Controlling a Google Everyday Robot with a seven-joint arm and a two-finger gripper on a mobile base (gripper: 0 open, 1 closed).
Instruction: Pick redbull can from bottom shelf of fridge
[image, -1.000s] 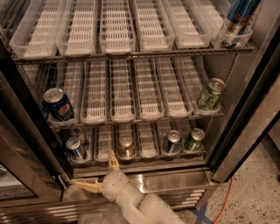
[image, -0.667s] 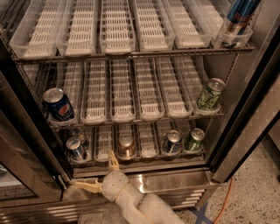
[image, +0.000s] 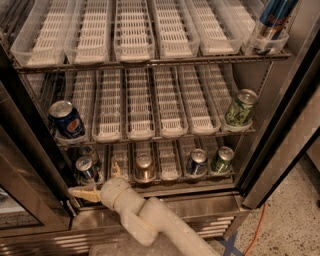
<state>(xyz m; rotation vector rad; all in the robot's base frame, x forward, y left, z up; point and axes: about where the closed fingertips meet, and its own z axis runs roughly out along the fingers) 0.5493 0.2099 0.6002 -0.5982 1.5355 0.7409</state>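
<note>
The fridge (image: 280, 145) stands open with three wire racks of white slotted trays. On the bottom shelf (image: 167, 162) a slim redbull can (image: 85, 170) with a silver top stands at the far left, with another can partly hidden behind it. A similar blue-and-silver can (image: 197, 162) stands toward the right. My gripper (image: 93, 178) is open and empty in front of the shelf's left end, just below and right of the left redbull can. One tan finger (image: 81, 193) points left and the other (image: 116, 171) points up beside the can.
A copper-brown can (image: 144, 168) and a green can (image: 222, 159) also stand on the bottom shelf. A Pepsi can (image: 66, 119) and a green can (image: 240, 107) are on the middle rack. A tall blue can (image: 272, 20) is top right. The door frame (image: 30, 165) is close on the left.
</note>
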